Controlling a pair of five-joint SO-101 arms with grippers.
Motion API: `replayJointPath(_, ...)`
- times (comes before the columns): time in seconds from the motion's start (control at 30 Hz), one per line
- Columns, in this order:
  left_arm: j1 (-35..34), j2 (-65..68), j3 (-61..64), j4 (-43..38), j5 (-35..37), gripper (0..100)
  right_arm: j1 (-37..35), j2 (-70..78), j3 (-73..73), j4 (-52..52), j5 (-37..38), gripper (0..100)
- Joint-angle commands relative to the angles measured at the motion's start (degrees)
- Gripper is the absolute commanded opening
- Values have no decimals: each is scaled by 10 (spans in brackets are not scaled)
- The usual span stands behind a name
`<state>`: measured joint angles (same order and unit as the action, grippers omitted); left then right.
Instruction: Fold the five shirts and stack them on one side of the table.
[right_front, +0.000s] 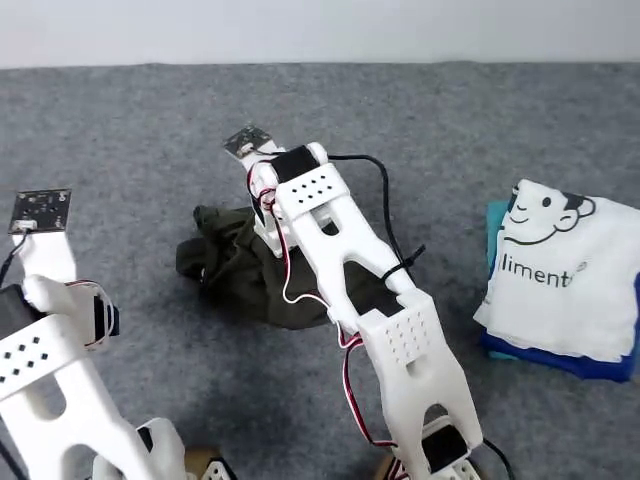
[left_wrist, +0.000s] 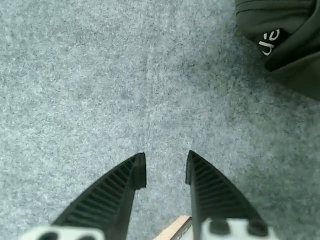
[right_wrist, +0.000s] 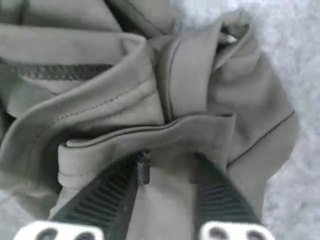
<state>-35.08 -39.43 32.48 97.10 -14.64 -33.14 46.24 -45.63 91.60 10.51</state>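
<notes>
Soft, light, floppy shirt (right_front: 232, 268) crumpled well apart from stack (right_front: 560, 290), probably best pinched at thick hem (right_wrist: 125, 137) under right gripper (right_wrist: 170, 170), fingers parted; left gripper (left_wrist: 166, 167) likewise spread, empty, farther from stack.

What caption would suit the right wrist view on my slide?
Right gripper, jaws apart, set down on the crumpled olive shirt on the grey table.

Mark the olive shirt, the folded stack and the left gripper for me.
olive shirt (right_front: 228, 268): high view, on its crumpled fabric.
folded stack (right_front: 560, 295): high view, on the white top layer.
left gripper (left_wrist: 166, 168): left wrist view, midway between its fingertips.
</notes>
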Motion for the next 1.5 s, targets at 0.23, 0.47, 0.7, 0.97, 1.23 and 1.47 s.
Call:
replayJointPath(0.23, 4, -14, -1, -11, -4, 134, 64, -86, -135, 114, 25, 8)
replayJointPath(0.47, 4, -14, -1, -11, -4, 134, 68, -88, -91, 105, 57, 28)
replayJointPath(0.7, 4, -14, -1, -11, -3, 134, 70, -31, -91, 90, -16, 330)
replayJointPath(0.97, 4, -14, 0, -8, -2, 134, 71, 27, -91, 11, -40, 361)
replayJointPath(1.23, 3, -14, 26, -11, -2, 133, 65, 89, -91, -37, -9, 184)
replayJointPath(1.47, 4, -14, 24, -12, -2, 133, 68, 49, -92, 13, 72, 15)
